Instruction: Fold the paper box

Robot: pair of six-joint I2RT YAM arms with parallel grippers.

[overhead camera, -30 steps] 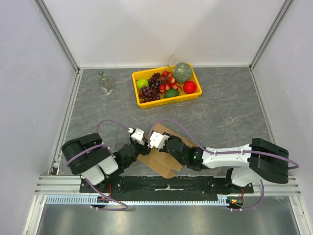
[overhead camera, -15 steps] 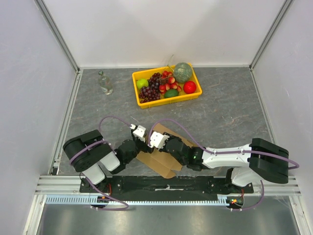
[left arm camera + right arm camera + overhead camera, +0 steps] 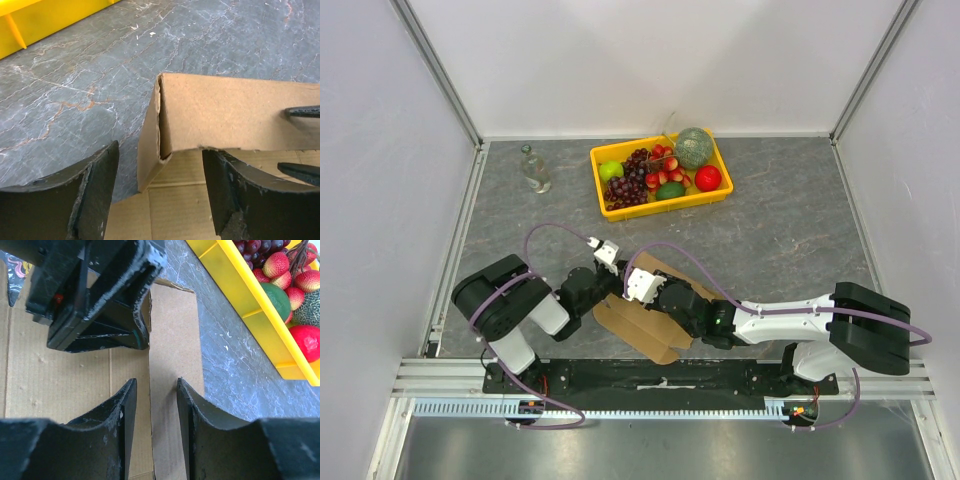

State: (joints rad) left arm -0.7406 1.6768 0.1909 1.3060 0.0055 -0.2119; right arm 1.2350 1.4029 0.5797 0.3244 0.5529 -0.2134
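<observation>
- Near the front edge of the grey marbled table [image 3: 790, 230], between the two arms, lies the paper box [image 3: 655, 330]. It is plain brown cardboard, mostly flat, with one panel raised along its far-right side.
- The left gripper [image 3: 160, 149] has its jaws spread wide and holds nothing. The raised corner of the box sits just ahead of its fingertips, not touching them.
- Compared with a second ago, the left gripper's jaws have widened and it has moved forward toward the far side. The overhead view now shows the box's left flap uncovered.
- The right gripper [image 3: 156, 382] has not shifted. Its jaws stand partway apart with a strip of cardboard between them. Whether they press on it cannot be told.
- This suggests the left arm has let go of a fold and only the right arm steadies the panel. The raised corner shows a gap at its seam, so the wall is probably not locked and most of the folding is still to do.
- A yellow fruit tray [image 3: 665, 206] and a small glass bottle [image 3: 533, 170] stand at the far side, well apart from the box.
</observation>
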